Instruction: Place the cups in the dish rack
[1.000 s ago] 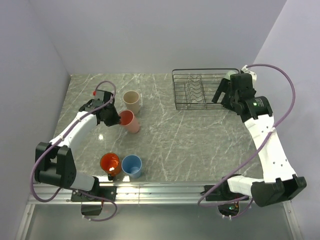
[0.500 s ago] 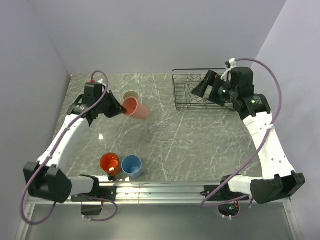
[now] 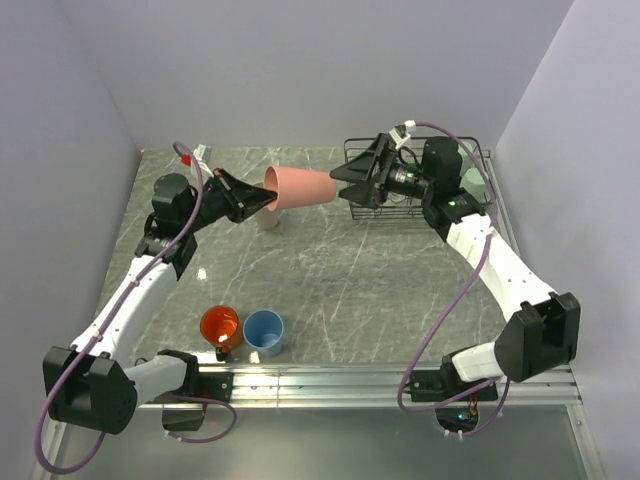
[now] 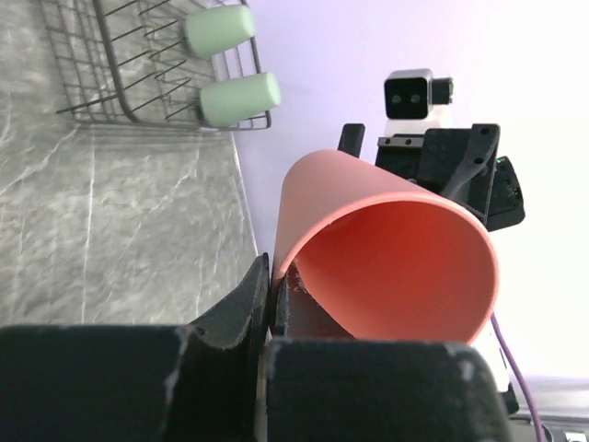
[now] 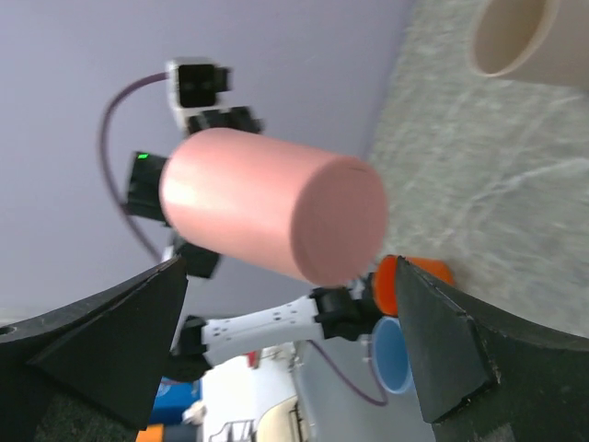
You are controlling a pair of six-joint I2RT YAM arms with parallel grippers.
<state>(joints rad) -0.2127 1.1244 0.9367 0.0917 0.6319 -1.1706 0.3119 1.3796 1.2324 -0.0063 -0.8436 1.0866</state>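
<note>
My left gripper [image 3: 262,200] is shut on the rim of the salmon pink cup [image 3: 302,185] and holds it on its side in the air, base pointing right. The left wrist view shows the rim pinched between my fingers [image 4: 270,295], with the cup's mouth [image 4: 396,258] toward the camera. My right gripper [image 3: 343,185] is open, its fingertips right at the cup's base; the cup [image 5: 271,216] fills the gap ahead of it [image 5: 290,267]. The black wire dish rack [image 3: 385,212] lies behind the right arm. Two pale green cups [image 4: 219,29] [image 4: 241,98] lie in it.
The beige cup [image 3: 268,222] stands on the marble table under the held cup and also shows in the right wrist view [image 5: 515,37]. The orange mug [image 3: 219,325] and the light blue cup [image 3: 264,331] stand near the front edge. Walls close in the left, back and right.
My left arm has lifted the pink cup off the table, tipped it sideways and carried it right. My right gripper has swung left from the rack to face the cup's base.
</note>
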